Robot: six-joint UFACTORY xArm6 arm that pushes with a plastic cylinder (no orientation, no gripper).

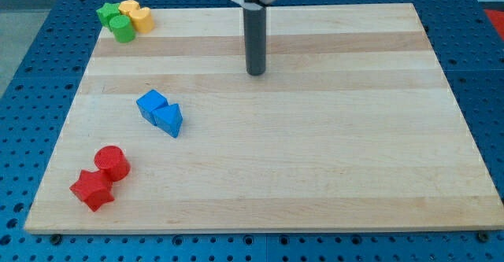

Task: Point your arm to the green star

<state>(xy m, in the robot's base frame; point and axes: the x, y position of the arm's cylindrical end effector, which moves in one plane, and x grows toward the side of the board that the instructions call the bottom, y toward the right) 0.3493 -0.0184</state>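
Note:
The green star (105, 13) lies at the board's top left corner, touching a green cylinder (121, 29) just below and to its right. My tip (256, 72) rests on the board near the top middle, far to the right of the green star and a little lower in the view. The rod rises straight up from the tip to the view's top edge. No block touches my tip.
A yellow block (131, 11) and another yellow block (142, 20) sit beside the green ones. A blue cube (151, 105) and blue triangle (169, 120) lie left of centre. A red cylinder (112, 162) and red star (92, 189) lie at bottom left.

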